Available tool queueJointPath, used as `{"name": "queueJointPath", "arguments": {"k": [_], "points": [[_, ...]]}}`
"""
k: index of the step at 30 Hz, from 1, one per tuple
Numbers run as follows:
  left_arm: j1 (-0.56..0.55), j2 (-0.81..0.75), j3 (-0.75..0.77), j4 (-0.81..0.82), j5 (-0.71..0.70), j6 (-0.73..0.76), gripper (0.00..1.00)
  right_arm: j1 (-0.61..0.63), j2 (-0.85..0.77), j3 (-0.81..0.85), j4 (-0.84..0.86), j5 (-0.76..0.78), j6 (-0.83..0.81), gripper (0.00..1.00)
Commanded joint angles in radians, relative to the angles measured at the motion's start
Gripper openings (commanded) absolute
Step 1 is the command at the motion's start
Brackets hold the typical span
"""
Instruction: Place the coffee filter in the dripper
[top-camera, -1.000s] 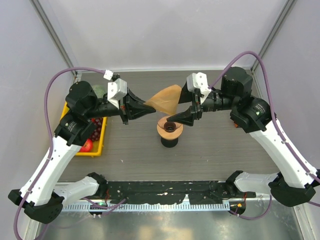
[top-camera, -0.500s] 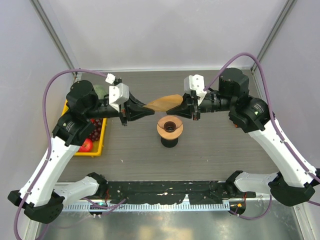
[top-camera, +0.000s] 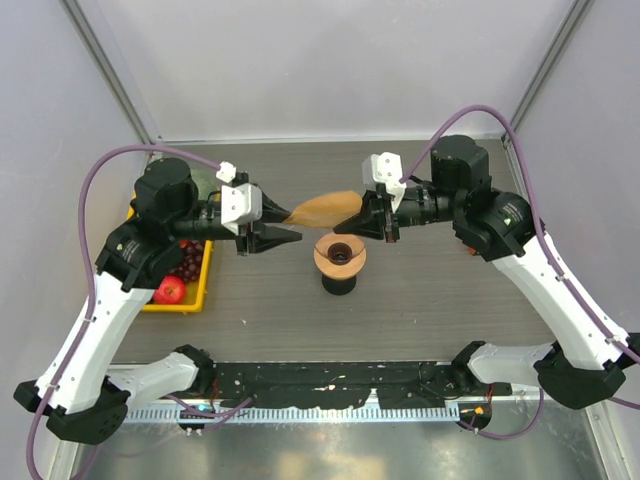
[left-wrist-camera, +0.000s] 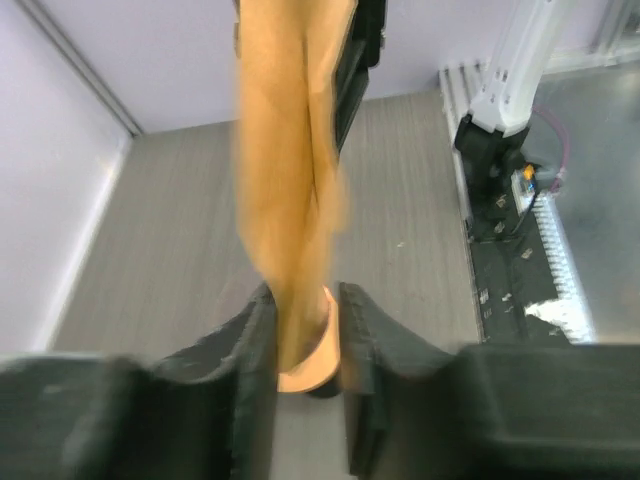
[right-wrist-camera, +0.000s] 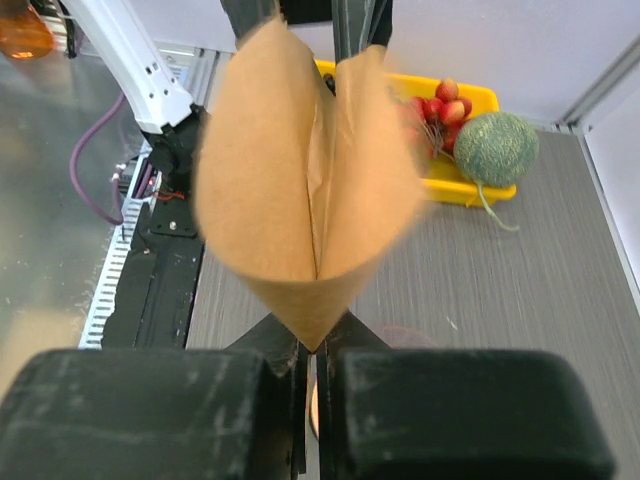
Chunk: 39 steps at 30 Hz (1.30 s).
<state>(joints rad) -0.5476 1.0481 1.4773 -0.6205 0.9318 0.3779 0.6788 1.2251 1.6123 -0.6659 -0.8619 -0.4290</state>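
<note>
Two grippers flank the coffee filter (top-camera: 325, 208), aloft just beside the dripper (top-camera: 325, 262), not in it: right gripper (top-camera: 365, 212) pinches one end, left gripper (top-camera: 293, 224) has jaws slightly spread astride the other. Advise lowering it point-down, centred

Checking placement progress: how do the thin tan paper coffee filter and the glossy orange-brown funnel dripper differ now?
The coffee filter is in the air, lying sideways; the dripper stands upright on the table. The filter is pinched by the right gripper; the dripper is untouched. The filter is matte paper; the dripper glossy. Both are brownish.
</note>
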Motion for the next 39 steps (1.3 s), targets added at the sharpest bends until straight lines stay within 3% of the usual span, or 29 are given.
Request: {"name": "queueJointPath", "arguments": {"k": [1,4,10,14,20,30,39], "points": [[0.017,-0.031,0.047,-0.015,-0.036,-0.034,0.49,-0.027,-0.021,0.044,-0.061,0.018,-0.043,0.05],[0.017,-0.040,0.069,0.002,-0.025,-0.080,0.61,-0.028,-0.029,0.035,-0.069,0.006,-0.094,0.05],[0.080,-0.034,0.169,-0.038,0.034,-0.236,0.63,-0.024,-0.047,0.029,-0.124,0.046,-0.264,0.05],[0.192,-0.028,0.178,0.082,0.085,-0.430,0.60,-0.007,-0.058,0.021,-0.132,0.054,-0.324,0.05],[0.158,0.030,0.212,0.027,0.046,-0.413,0.57,0.054,-0.047,0.024,-0.124,0.093,-0.386,0.05],[0.045,0.064,0.176,-0.070,-0.045,-0.304,0.61,0.110,-0.044,0.038,-0.100,0.172,-0.402,0.05],[-0.005,0.076,0.103,0.005,-0.051,-0.358,0.48,0.131,-0.067,-0.011,-0.018,0.250,-0.428,0.06]]}}
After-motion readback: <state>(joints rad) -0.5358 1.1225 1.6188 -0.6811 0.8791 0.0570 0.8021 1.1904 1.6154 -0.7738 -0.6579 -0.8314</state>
